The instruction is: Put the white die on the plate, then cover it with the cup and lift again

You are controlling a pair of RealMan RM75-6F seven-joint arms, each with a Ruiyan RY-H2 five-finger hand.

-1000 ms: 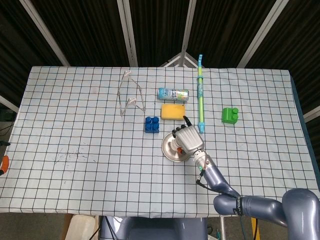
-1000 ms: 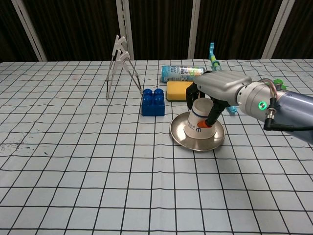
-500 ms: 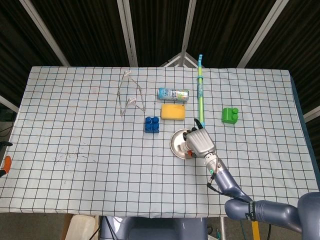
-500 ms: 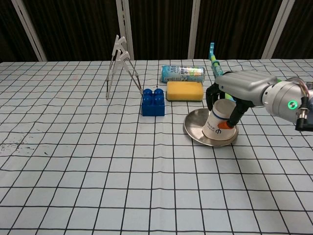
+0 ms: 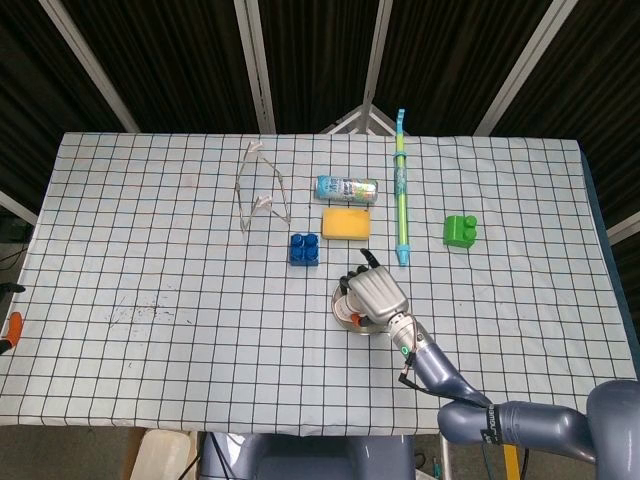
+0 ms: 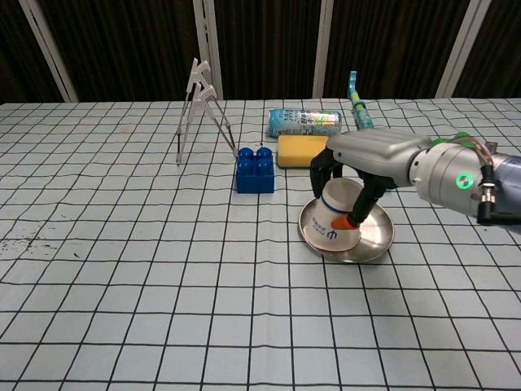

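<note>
My right hand [image 6: 362, 163] [image 5: 377, 294] grips a white paper cup [image 6: 336, 217], upside down, from above. The cup stands on the left part of a round metal plate [image 6: 376, 241] [image 5: 340, 305], mouth down on the plate. In the head view the hand hides the cup and most of the plate. The white die is not visible in either view. My left hand's fingertips show at the head view's left edge.
A blue block [image 6: 256, 169] sits left of the plate, a yellow sponge [image 6: 296, 151] and a lying can [image 6: 304, 122] behind it. A green-blue stick [image 5: 401, 190], a green block [image 5: 460, 231] and a wire stand [image 6: 201, 110] stand further off.
The hand, cup and plate slid right, then back left and nearer me. The cup stays upside down on the plate in the hand's grip.
</note>
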